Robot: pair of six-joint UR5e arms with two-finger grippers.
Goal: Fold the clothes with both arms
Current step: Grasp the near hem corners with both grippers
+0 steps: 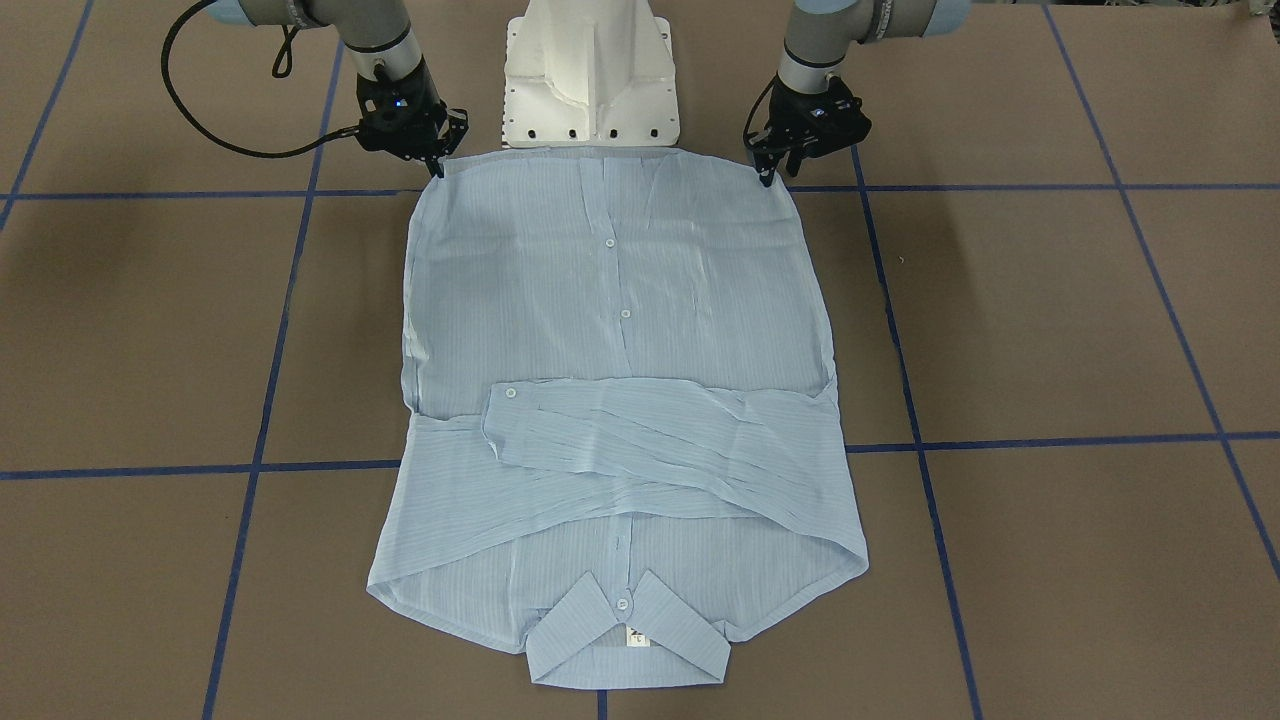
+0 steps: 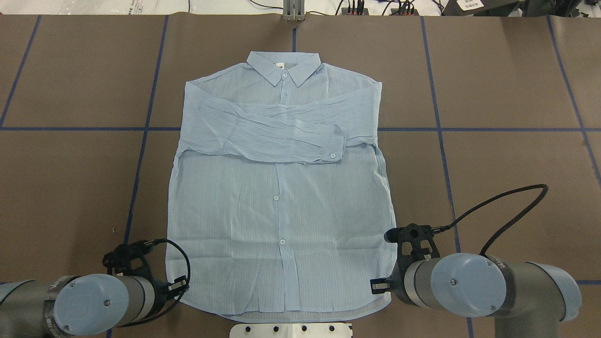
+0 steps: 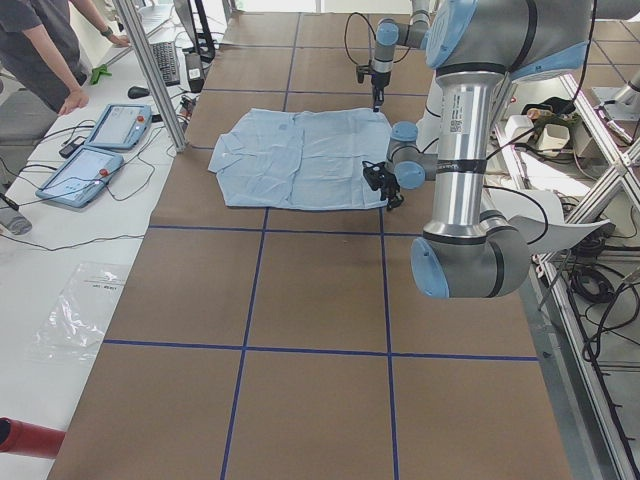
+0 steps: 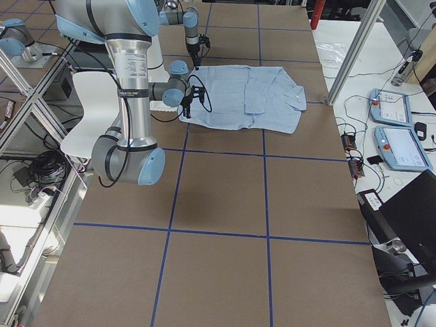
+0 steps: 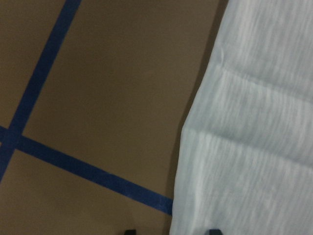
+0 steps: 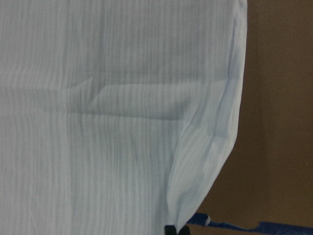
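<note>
The pale-blue striped shirt [image 1: 620, 330] lies flat, front up and buttoned, on the brown table. Its collar [image 1: 628, 630] points away from the robot and one sleeve [image 1: 650, 430] is folded across the chest. It also shows in the overhead view [image 2: 281, 197]. My left gripper [image 1: 766, 180] is down at one hem corner. In the left wrist view [image 5: 171, 231] its tips stand apart on either side of the shirt's edge [image 5: 195, 147], so it is open. My right gripper [image 1: 440, 168] is at the other hem corner. In the right wrist view [image 6: 176, 229] its tips are closed on the hem [image 6: 195, 196].
The white pedestal base [image 1: 590, 80] stands just behind the hem. Blue tape lines [image 1: 270, 330] cross the table. In the exterior left view an operator [image 3: 50, 60] and teach pendants [image 3: 100, 150] are beyond the far table edge.
</note>
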